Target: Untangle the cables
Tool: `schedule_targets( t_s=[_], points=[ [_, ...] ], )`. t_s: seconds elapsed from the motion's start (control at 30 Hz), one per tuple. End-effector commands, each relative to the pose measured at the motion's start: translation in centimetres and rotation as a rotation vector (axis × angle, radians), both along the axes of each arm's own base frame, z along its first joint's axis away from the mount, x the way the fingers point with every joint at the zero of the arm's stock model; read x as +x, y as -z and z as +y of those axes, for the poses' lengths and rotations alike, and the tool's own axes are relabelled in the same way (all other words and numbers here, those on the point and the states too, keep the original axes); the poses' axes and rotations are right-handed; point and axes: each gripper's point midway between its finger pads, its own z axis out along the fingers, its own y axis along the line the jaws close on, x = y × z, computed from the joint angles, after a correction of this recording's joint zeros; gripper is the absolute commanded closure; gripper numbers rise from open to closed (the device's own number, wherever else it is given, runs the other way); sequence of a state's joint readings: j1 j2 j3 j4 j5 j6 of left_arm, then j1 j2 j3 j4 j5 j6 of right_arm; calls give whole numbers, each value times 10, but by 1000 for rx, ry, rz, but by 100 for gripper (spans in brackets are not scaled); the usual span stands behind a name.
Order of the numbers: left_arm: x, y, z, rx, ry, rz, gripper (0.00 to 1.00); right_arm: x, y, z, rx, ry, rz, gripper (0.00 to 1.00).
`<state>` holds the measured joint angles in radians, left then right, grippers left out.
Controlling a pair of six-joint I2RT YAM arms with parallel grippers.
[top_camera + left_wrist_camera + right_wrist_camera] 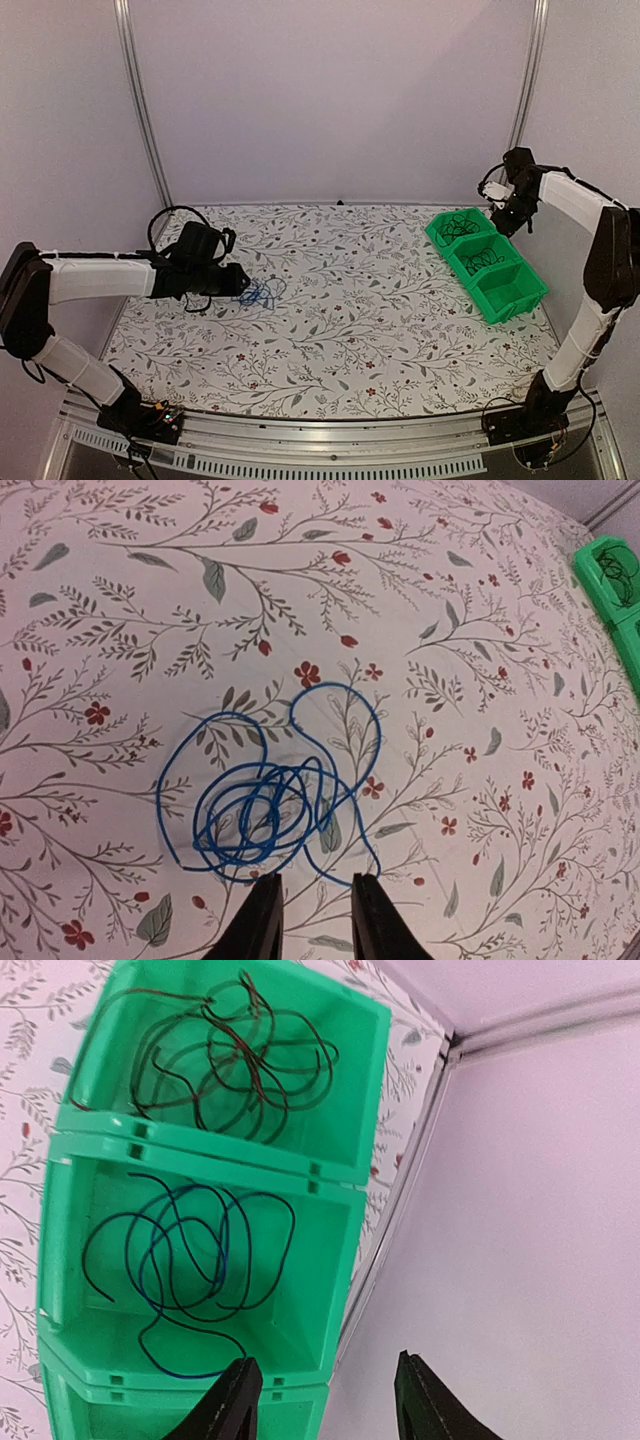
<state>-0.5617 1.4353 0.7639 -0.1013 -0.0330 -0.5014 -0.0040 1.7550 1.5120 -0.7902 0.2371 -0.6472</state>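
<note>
Nearest the arm bases, the left claw [315, 888] hangs low over the bench [350, 340]. Its jaws are set narrow with nothing between them, and the tips are just short of the blue cable [262, 810]. That cable lies alone in a loose coil with two wider loops thrown outward. No other wire crosses it, so I judge the narrow setting suits pinching one thin strand at the coil's near edge. Nothing stands between claw and coil (its own overlapping turns look the likeliest snag).

Farther off on the right, the green bin [520, 297] sits aslant. Its nearest compartment looks empty, the middle one holds a dark blue cable [190, 1260], and the farthest a reddish-dark cable [240, 1060]. The right claw [325, 1390] hovers over the bin's outer edge, jaws moderately apart and holding nothing, well apart from the left arm.
</note>
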Motion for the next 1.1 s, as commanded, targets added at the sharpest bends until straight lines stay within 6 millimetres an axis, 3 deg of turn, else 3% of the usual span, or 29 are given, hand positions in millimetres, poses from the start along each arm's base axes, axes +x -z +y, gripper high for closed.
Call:
schedule_targets(
  t_s=[0.0,0.13,0.23,0.43,0.5,0.63,0.67,0.73,0.83,1.0,1.07],
  points=[
    [-11,22,19,-20,-77,104,78,15,-47,53,-118,-124,-189,49],
    [-9,31,31,-10,-125,136,76,23,-64,118,-143,-272,-268,48],
    [-5,39,45,-18,-176,155,78,15,-61,187,7,-464,-259,50],
    [-2,47,51,-65,-192,186,91,-43,-39,347,399,-849,-123,56],
    [-3,48,53,-64,-195,190,91,-63,-37,397,500,-942,-95,57],
    [-5,55,57,-66,-206,214,83,-97,-7,482,620,-1046,-2,57],
    [-6,56,58,-67,-213,217,81,-102,11,499,627,-1057,30,57],
    [-8,55,61,-75,-226,216,79,-117,28,531,639,-1098,55,56],
    [-11,48,62,-96,-234,193,79,-122,54,565,642,-1121,77,53],
    [-16,32,63,-131,-220,140,79,-129,96,596,609,-1156,85,51],
    [-17,29,63,-128,-213,133,78,-135,105,603,605,-1176,87,51]
  ],
)
